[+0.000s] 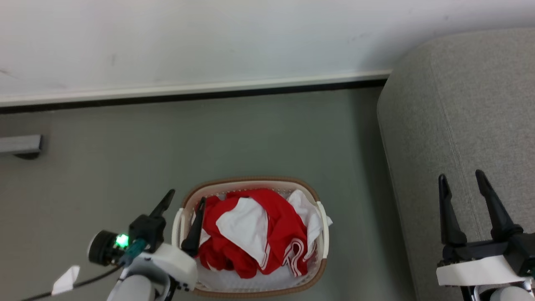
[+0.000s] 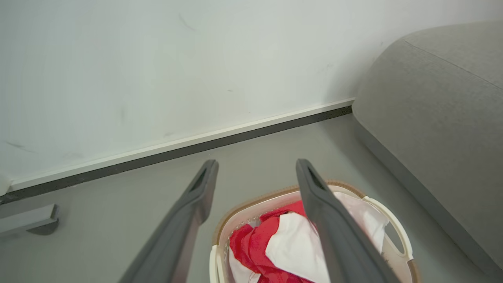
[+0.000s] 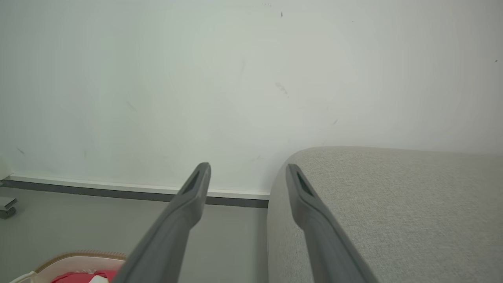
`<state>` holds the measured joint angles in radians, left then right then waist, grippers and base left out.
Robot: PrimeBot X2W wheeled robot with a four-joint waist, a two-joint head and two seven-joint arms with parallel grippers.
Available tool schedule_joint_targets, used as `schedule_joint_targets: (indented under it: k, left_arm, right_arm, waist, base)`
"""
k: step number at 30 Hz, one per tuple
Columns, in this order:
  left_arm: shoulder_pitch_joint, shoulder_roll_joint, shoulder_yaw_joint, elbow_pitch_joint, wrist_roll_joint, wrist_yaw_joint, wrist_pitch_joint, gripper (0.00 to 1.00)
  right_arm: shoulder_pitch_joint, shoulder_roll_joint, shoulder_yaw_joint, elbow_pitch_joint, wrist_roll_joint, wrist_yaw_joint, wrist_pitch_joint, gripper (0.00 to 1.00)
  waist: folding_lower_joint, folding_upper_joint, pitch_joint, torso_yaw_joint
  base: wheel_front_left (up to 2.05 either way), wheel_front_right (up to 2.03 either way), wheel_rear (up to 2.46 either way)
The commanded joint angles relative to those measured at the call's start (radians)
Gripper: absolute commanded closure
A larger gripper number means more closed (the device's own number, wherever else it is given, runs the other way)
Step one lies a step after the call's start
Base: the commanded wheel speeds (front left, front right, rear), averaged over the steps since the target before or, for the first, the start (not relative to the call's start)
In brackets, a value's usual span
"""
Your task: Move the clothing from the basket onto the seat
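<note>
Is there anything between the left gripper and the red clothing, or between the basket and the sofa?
Nothing visible does. The open left gripper hangs by the left rim of the basket; the clothing lies uncovered inside. Between basket and seat I see just floor.

The clothing (image 1: 284,225) is red and white, basket (image 1: 250,180) cream with seemingly woven brown rim, seat (image 1: 459,117) grey.

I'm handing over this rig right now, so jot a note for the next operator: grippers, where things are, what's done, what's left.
Grippers: left gripper open, empty, at the left edge of the basket; right gripper open, empty, over the seat.
Things: the clothing lies bundled in the basket, on the floor beside the seat.
Done: nothing moved yet.
Left: grasp the clothing, carry it onto the seat.
</note>
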<state>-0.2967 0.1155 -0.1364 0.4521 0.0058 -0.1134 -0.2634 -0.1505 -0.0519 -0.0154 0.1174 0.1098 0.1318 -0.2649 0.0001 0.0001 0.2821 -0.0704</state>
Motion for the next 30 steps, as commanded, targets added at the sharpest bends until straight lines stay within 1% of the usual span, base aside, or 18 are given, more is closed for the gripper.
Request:
schedule_joint_targets:
  k: [1,7,11,14,23,30]
  left_arm:
    - [-0.037,0.01,-0.016,0.025,0.019,-0.002,0.009,0.0]
    - [-0.222,0.01,-0.116,0.143,0.057,-0.012,0.074,0.0]
    - [-0.32,0.003,-0.175,0.233,0.071,-0.016,0.164,0.0]
    - [-0.376,0.012,-0.208,0.296,0.08,-0.017,0.221,0.0]
    - [-0.495,0.028,-0.217,0.435,0.069,-0.009,0.286,0.0]
    - [-0.568,0.063,-0.212,0.508,0.074,0.017,0.324,0.0]
  right_arm:
    - [-0.024,0.002,-0.005,-0.016,0.004,-0.002,0.001,0.0]
    - [-0.105,0.002,-0.01,-0.083,0.009,-0.002,0.001,0.0]
    - [-0.149,0.002,-0.001,-0.116,0.011,-0.002,0.001,0.0]
    - [-0.169,0.002,0.016,-0.136,0.017,-0.002,0.001,0.0]
    - [-0.214,0.002,0.069,-0.183,0.033,-0.002,0.001,0.0]
    - [-0.231,0.001,0.103,-0.207,0.043,-0.002,0.001,0.0]
  waist:
    - [-0.0001,-0.0001,0.094,-0.032]
    - [-0.0001,-0.0001,0.235,-0.052]
    - [-0.0001,-0.0001,0.305,-0.065]
    - [-0.0001,-0.0001,0.343,-0.079]
    - [-0.0001,-0.0001,0.426,-0.113]
    - [-0.0001,-0.0001,0.475,-0.135]
  base:
    - [0.0,0.0,0.0]
    - [0.0,0.0,0.0]
    - [0.0,0.0,0.0]
    - [0.0,0.0,0.0]
    - [0.0,0.0,0.0]
    - [0.0,0.0,0.0]
